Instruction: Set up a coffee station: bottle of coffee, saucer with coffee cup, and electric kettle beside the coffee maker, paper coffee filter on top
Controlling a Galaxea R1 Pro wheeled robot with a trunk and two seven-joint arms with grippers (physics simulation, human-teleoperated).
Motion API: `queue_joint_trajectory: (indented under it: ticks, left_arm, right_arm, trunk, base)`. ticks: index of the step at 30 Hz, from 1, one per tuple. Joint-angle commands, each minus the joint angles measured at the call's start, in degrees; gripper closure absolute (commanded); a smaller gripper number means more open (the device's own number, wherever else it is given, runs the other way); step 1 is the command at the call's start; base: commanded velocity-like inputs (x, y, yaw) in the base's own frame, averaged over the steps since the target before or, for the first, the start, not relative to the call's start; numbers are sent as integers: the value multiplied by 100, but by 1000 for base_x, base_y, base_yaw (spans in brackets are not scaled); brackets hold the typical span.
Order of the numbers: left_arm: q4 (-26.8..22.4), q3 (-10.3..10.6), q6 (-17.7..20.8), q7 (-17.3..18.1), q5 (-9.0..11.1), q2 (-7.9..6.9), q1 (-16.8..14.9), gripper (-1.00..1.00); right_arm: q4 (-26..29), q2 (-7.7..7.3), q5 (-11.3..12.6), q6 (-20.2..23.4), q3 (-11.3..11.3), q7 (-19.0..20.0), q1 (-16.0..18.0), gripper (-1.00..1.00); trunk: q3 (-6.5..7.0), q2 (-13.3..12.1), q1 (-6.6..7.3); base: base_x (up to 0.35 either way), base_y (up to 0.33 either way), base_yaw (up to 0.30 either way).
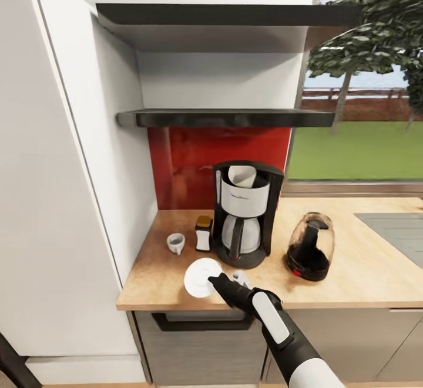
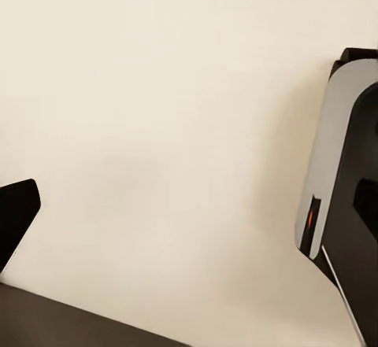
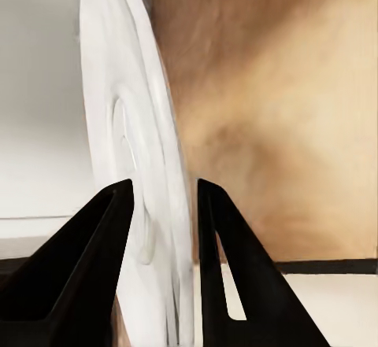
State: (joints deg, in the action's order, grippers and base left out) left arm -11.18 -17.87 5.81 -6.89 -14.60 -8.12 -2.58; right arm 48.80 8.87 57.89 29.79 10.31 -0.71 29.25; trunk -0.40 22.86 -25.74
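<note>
The black coffee maker [image 1: 247, 218] stands on the wooden countertop [image 1: 364, 270], with a paper filter [image 1: 242, 175] in its top. To its left stand the small coffee bottle [image 1: 203, 232] and the white cup [image 1: 175, 242]. The dark electric kettle [image 1: 309, 246] is to its right. My right gripper [image 1: 212, 280] is shut on the rim of the white saucer [image 1: 200, 275], in front of the coffee maker near the counter's front edge. In the right wrist view the saucer [image 3: 118, 87] stands edge-on between the black fingers [image 3: 102, 237]. The left wrist view faces a cream surface.
Two dark shelves [image 1: 229, 118] hang above the red backsplash. A white cabinet wall [image 1: 70, 171] closes the counter's left end. A sink drainboard lies at the far right. A drawer handle [image 1: 200, 320] sits below the counter edge.
</note>
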Motion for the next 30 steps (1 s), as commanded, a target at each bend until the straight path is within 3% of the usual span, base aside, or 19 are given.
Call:
queue_joint_trajectory:
  ticks: [1, 9, 20, 25, 30]
  left_arm:
    - [-1, -33, 32, -3, -60, -1, 1, -100]
    - [10, -31, 51, -6, -61, -5, 3, -100]
    - [10, -16, 48, -6, -67, 8, 3, -100]
    - [4, -8, 43, -6, -74, 42, 3, -100]
    - [2, -12, 54, -6, -272, 54, 3, -100]
  right_arm:
    - [0, 1, 16, 16, -3, -8, 2, 100]
    - [-283, 1, 19, 17, -3, -8, 2, 100]
    - [-327, -13, 29, -4, -34, -51, 2, 100]
    - [-599, -21, 22, -2, -607, -93, 2, 100]
    - [-657, -33, 16, -2, -778, -96, 2, 100]
  trunk:
    - [-4, 6, -4]
    - [-4, 6, -4]
    - [-4, 6, -4]
    - [-4, 6, -4]
    - [-4, 6, -4]
  base:
    - [175, 294, 0]
    - [123, 286, -10]
    - [11, 26, -83]
    - [79, -51, -1]
    - [158, -106, 0]
